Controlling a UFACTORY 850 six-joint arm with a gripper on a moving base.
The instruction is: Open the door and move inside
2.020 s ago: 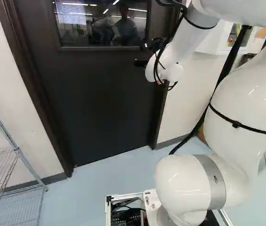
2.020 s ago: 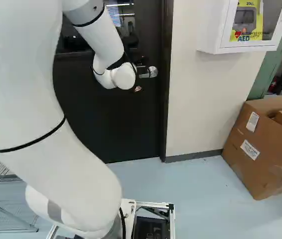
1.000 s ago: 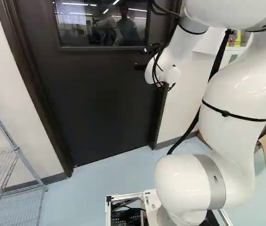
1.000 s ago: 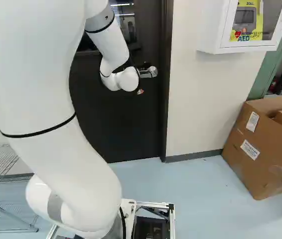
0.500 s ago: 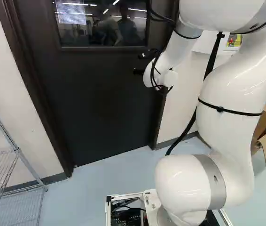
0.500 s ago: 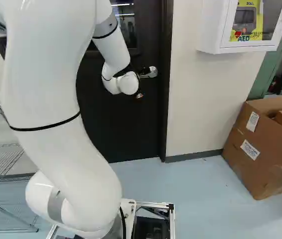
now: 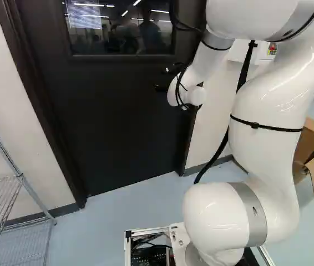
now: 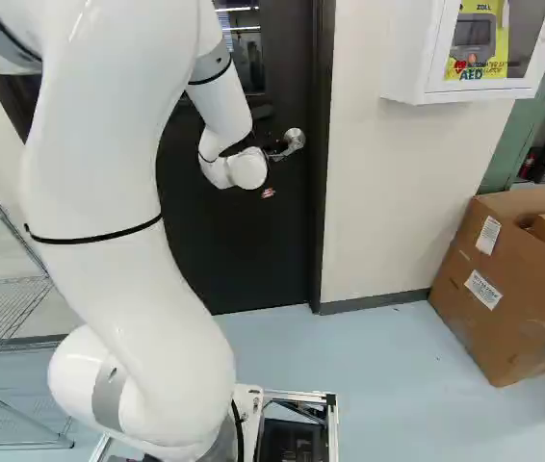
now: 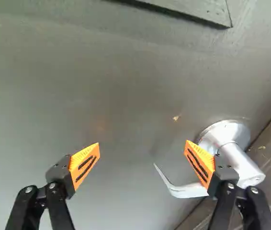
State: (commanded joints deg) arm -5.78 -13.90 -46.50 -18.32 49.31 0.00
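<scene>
black two-fingered gripper with orange pads [image 9: 142, 143] stands wide, gripping nothing | curved silver metal lever handle [image 9: 243, 166] on dark flat door [image 7: 112, 122] lies beyond one finger, free tip pointing inward

A white cabinet [image 8: 414, 53] hangs on the wall [image 8: 378, 202]; a cardboard box [image 8: 508, 332] and wire rack [image 7: 20, 177] stand well apart.
</scene>
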